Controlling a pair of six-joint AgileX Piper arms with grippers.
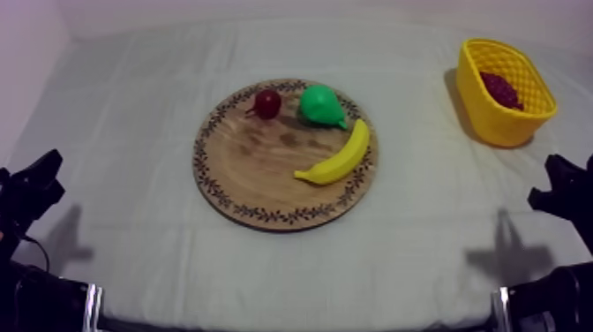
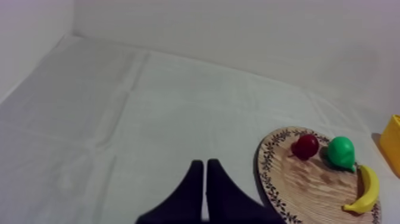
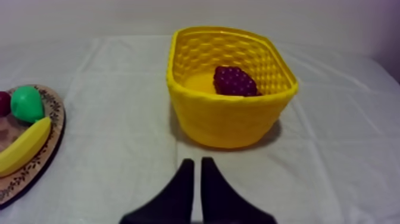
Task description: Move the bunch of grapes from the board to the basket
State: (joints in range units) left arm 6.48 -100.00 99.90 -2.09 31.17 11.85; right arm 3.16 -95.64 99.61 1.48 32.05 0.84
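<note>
Bunch of grapes (image 3: 235, 81): a dark purple, knobbly cluster of small rounded beads, lying inside the yellow basket (image 3: 229, 119) against its near wall. The basket is a glossy, moulded tub with rounded corners, a smooth rolled rim and walls dimpled in a honeycomb-like relief. It stands on the bench at the robot's right, well apart from the wooden board (image 1: 256, 190).

The board is a flat round disc with pale brown grain and a few darker blotches. A ring of small dark leaf-and-sprig motifs runs round its rim. Three smooth toy fruits rest on it:
- a small red fruit (image 1: 267, 103), round and shiny with a short stem, at the far edge;
- a pear (image 1: 319, 106), bright green and bulbous, just beside the red fruit;
- a banana (image 1: 340, 157), a yellow curved crescent, along the basket-side rim.

A grey-white cloth (image 1: 132, 115) with soft creases and fold lines covers the bench.

Left tool (image 2: 204, 162): two matt black fingers pressed together into a narrow wedge, gripping nothing, low over bare cloth beside the board. Right tool (image 3: 197, 161): its fingers likewise pressed together, gripping nothing, over the cloth just in front of the basket.
</note>
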